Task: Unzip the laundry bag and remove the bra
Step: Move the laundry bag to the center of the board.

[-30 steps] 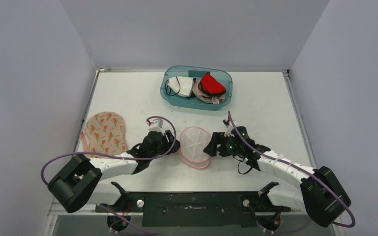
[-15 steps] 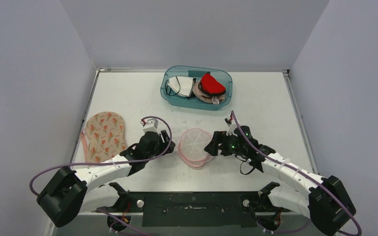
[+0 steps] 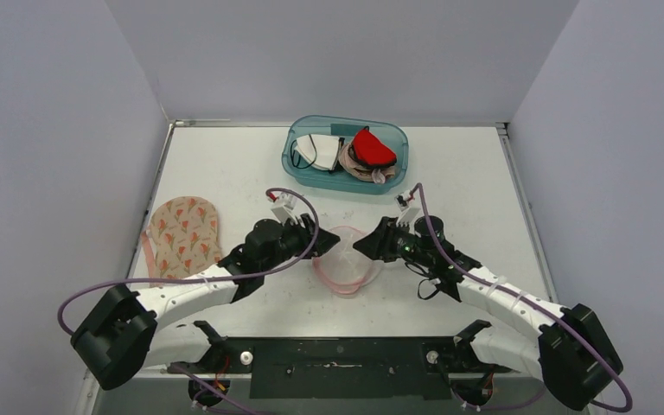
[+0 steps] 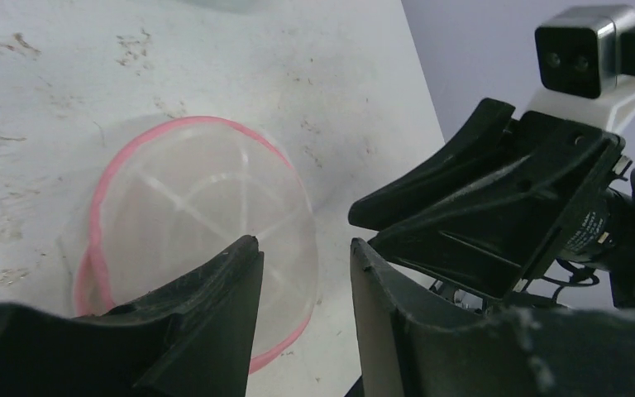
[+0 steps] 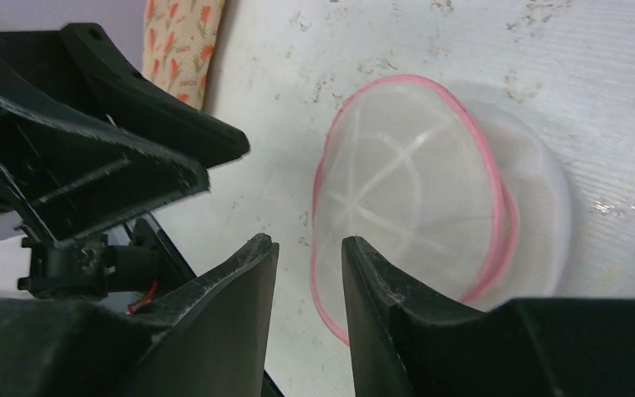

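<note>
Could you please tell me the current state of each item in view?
Laundry bag: lying open, looks empty.
Floral bra: lying flat, outside the bag.
Teal bin: full of garments.
Left gripper: open, holding nothing.
Right gripper: open, holding nothing.

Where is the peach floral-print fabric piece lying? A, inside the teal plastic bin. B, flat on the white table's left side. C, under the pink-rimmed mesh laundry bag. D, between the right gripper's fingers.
B: the peach floral-print fabric piece lies flat on the left side of the white table, apart from the teal plastic bin.
</note>
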Controlling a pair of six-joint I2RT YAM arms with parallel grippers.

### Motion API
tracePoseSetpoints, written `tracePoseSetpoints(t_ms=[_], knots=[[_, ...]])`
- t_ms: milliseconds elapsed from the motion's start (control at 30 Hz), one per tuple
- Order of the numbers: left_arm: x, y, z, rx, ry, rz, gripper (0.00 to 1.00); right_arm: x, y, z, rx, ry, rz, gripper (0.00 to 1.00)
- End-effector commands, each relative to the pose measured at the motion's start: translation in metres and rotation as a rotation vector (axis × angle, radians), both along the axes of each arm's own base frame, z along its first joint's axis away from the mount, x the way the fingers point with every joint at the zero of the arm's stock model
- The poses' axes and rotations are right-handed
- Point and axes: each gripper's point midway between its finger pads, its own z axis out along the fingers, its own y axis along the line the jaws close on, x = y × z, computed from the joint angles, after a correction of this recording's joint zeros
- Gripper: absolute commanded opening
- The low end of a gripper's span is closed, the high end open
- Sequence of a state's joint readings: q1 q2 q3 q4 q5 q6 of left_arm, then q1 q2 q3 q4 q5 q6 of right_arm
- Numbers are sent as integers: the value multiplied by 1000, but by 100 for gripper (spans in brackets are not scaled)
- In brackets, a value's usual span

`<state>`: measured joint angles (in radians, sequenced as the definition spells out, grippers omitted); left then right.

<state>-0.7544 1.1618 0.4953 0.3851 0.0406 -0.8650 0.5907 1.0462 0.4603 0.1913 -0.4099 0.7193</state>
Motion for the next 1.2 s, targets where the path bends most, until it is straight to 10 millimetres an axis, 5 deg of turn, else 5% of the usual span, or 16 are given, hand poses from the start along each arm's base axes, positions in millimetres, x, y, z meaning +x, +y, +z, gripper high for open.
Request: tracePoseSetpoints(t_ms=[0,300,533,667,767,867,1033,1167], knots=[[-1,-26,7,-87,-25,-79,40,11,24,26,142,-56,43,35],[4,-31,-78,7,105,-68,37,14,9,-46,9,47,-28,34],[5,-29,-105,42,140,-58,36,11,-10,-81,-94,86,-73,34],[4,-27,-106,42,137,-56,36,9,-12,-75,-94,65,-61,35],[4,-26,-101,48,126,-55,36,7,-12,-52,-66,14,-39,46],[5,-24,-101,67,120,-52,36,5,-20,-40,-76,-16,-49,71],[4,-22,-104,75,123,-42,36,3,-47,-49,-117,7,-154,87],[4,-21,-105,74,124,-36,36,-5,-48,-67,-52,106,-161,94]])
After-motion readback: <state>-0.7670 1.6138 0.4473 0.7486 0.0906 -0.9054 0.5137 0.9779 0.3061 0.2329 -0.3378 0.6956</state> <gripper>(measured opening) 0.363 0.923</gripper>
